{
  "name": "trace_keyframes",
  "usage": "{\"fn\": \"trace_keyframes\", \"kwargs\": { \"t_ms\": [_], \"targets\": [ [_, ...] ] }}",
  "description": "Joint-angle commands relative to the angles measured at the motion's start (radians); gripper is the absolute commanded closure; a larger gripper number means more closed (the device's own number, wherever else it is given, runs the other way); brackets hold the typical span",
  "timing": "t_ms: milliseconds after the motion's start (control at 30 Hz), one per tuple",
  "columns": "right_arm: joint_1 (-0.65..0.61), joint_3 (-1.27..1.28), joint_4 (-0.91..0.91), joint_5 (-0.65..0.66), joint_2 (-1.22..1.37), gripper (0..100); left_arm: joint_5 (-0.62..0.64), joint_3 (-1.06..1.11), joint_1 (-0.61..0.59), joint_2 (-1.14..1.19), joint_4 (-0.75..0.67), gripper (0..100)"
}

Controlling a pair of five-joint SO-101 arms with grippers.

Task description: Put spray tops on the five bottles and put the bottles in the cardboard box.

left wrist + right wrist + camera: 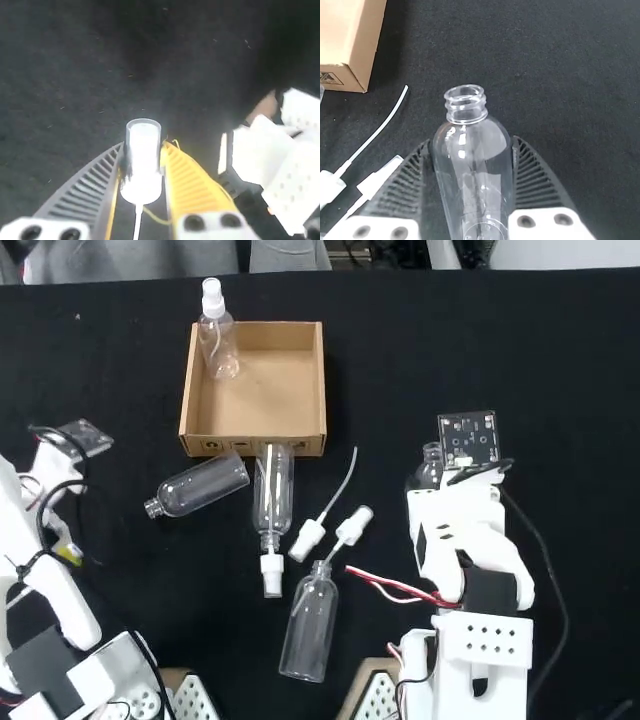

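At the right of the black desk (560, 360), the right tool (471, 145) is closed round the belly of a clear plastic bottle with an open threaded neck (465, 107). The bottle's long axis runs out along the tool, neck leading, away from the arm's base and toward the far edge. Well apart from it, at the left side of the desk, the left tool (144, 150) pinches a white plastic spray top (143, 172) between its fingers (190, 180), cap end outward and thin tube running back between them. The coming move, as I judge it, is to bring that top to the open neck. The two would have to meet over the middle, with the tube lined up on the bottle's axis.

Between the arms lie several things:
- a second uncapped clear bottle (310, 615) near the front
- a capped bottle on its side (272, 490) with its base at the front wall of the brown cardboard box (220, 445)
- another uncapped bottle lying slantwise (198, 485) beside it
- two loose white spray tops (308, 537) with long tubes

All of these lie low on the desk, and a low crossing could sweep them. One capped bottle in the box (220, 350) leans in a far corner already
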Motion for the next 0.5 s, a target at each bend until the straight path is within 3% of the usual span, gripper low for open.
{"fn": "trace_keyframes", "kwargs": {
  "t_ms": [0, 467],
  "targets": [
    [0.028, -0.004, -0.028, 0.002, -0.024, 93.1, 0.098, -0.105, -0.016, -0.017, 0.008, 97],
    [0.028, -0.004, -0.028, 0.002, -0.024, 93.1, 0.354, -0.133, 0.031, -0.017, 0.009, 97]
  ]
}}
